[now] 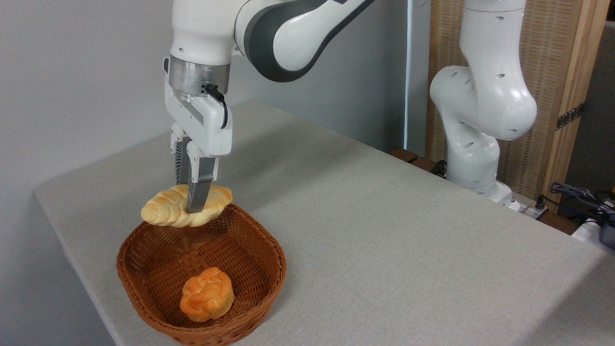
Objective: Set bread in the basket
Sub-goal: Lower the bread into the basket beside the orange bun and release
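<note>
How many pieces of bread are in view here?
2. The braided loaf is held in the gripper over the basket's far rim; the small orange bun lies inside it. None seem hidden.

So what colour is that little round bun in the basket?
The small round knotted bun is orange, seen in the fixed camera view.

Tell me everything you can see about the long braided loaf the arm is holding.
The long, pale golden-yellow braided loaf has tapered ends, a plaited, slightly glossy surface and browner edges. It lies roughly level, pinched near its middle by the grey fingers of the white tool, which come down from above. It hangs at the far rim of the oval reddish-brown woven wicker basket; whether it touches that rim cannot be told. It is clear of the small round orange knotted bun inside the basket.
</note>
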Controlling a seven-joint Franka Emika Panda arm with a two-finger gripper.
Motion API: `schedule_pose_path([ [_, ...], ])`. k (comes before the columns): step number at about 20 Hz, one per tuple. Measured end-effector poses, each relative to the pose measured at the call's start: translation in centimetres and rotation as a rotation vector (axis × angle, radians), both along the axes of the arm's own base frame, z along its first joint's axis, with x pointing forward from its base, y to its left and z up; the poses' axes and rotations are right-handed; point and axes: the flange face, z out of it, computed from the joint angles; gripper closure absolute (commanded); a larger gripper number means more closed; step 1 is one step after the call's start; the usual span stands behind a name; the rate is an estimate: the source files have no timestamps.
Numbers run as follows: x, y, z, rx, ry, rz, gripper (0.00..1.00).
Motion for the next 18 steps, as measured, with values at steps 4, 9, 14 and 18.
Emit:
schedule_pose_path([
  [4, 0.0, 0.1, 0.0, 0.000, -0.001, 0.003, 0.00],
  [9, 0.1, 0.2, 0.1, -0.002, -0.002, 0.006, 0.00],
  [14, -0.5, 0.3, 0.5, -0.012, 0.033, 0.057, 0.00],
  [18, -1.7, 0.6, 0.8, 0.006, 0.131, 0.079, 0.00],
])
